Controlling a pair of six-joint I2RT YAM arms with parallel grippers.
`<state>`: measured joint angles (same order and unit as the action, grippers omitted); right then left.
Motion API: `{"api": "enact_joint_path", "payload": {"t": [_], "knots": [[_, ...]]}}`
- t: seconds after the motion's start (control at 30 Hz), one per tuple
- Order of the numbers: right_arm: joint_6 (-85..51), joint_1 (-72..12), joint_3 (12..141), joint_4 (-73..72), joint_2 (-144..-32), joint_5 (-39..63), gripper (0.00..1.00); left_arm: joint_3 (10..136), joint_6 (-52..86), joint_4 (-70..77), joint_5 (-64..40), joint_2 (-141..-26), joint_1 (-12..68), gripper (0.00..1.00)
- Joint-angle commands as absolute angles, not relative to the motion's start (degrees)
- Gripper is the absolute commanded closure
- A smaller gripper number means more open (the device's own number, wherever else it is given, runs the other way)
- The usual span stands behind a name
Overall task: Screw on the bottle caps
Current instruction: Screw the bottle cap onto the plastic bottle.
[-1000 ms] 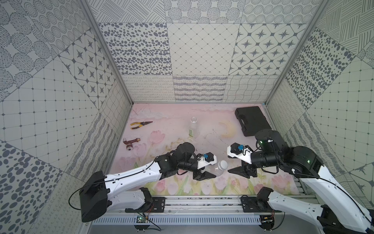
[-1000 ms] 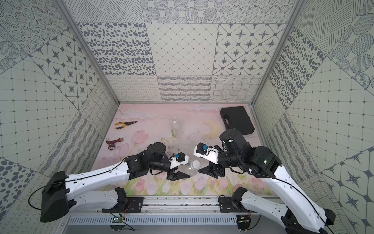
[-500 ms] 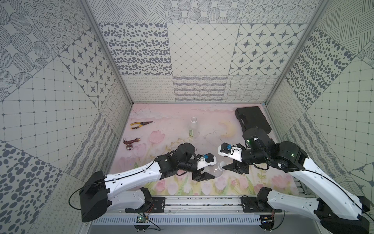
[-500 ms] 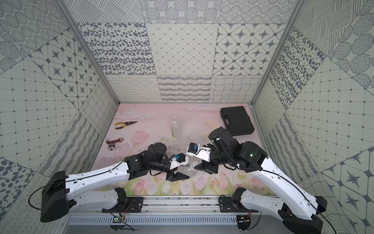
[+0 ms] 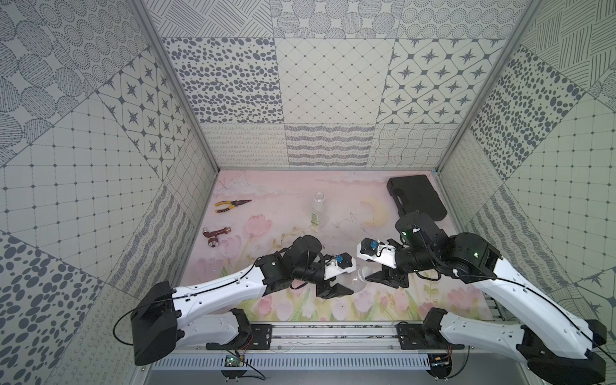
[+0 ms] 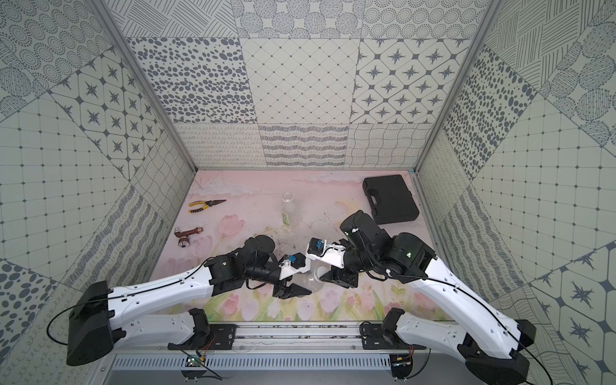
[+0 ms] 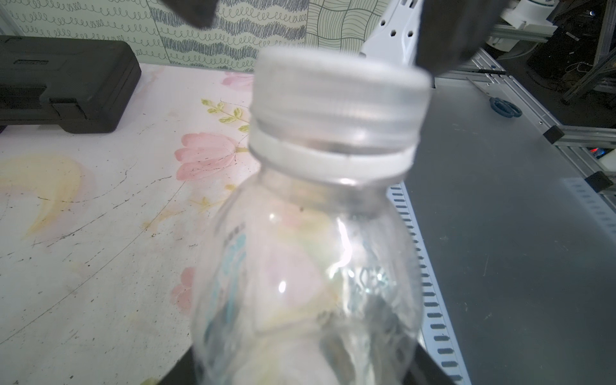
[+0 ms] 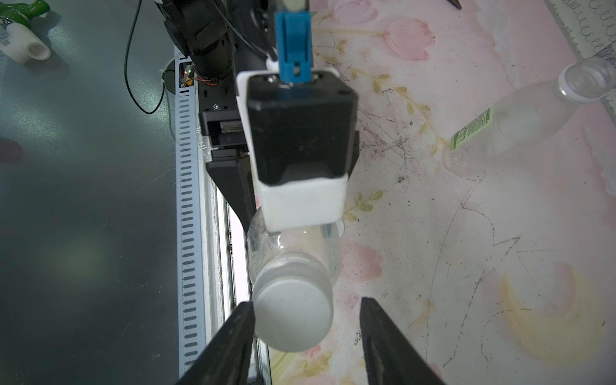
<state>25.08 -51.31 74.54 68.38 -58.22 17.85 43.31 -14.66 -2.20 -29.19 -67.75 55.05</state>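
From my remote station, left to right: one pair of yellow-handled pliers (image 5: pixel 232 205) and one brown metal fitting (image 5: pixel 216 234) lie unused on the flowered mat (image 5: pixel 283 200). They are well apart from the work and, I judge, play no part in it.

At centre rear the taller bottle (image 5: pixel 318 211) stands alone, its mouth open. I take it to be waiting its turn.

In front of it, the left gripper (image 5: pixel 346 287) is clamped on the body of the shorter bottle (image 7: pixel 306 266). It holds the bottle tilted with its neck toward the other arm, I judge so that the bottle cannot spin while the top is turned.

A white cap (image 8: pixel 293 321) sits on that neck; how far it is threaded I cannot tell.

The right gripper (image 8: pixel 306 304) straddles the cap with its jaws parted. In the right wrist view one finger (image 8: pixel 233 333) touches the cap's side, while the other stands clear, so there is no grip on the cap yet.

Far right, one black case (image 5: pixel 416 200) lies shut by the wall.

The count: two bottles and two grippers, but only one cap in view. I cannot find a second cap anywhere.
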Motion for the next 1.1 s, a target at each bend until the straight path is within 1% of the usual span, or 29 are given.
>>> {"api": "enact_joint_path", "payload": {"t": [0.0,0.2,0.4,0.67,0.83,1.0,1.07], "knots": [[25.22,-52.09,73.60,68.12,-58.37,19.45,0.45,44.03,-15.51,-0.88,-28.30,-67.37,55.20,0.47],[24.88,-52.65,73.50,68.27,-57.88,18.76,0.43,44.03,-15.24,-0.66,-27.64,-67.21,55.17,0.48],[24.31,-52.65,73.23,68.08,-58.58,18.36,0.47,43.81,-15.00,-0.17,-27.67,-67.08,55.19,0.49],[23.58,-52.73,72.86,66.92,-58.60,17.03,0.47,43.86,-14.94,-0.36,-27.95,-66.80,55.19,0.49],[22.74,-52.73,72.86,66.64,-59.00,16.89,0.52,43.76,-14.77,-0.28,-27.77,-66.85,55.20,0.49],[21.31,-52.73,72.56,66.24,-59.76,16.86,0.60,43.88,-14.43,-0.30,-28.20,-66.87,55.20,0.49],[20.32,-52.73,72.43,65.55,-59.85,16.65,0.65,43.94,-14.41,-0.48,-28.15,-66.83,55.20,0.50]]}}
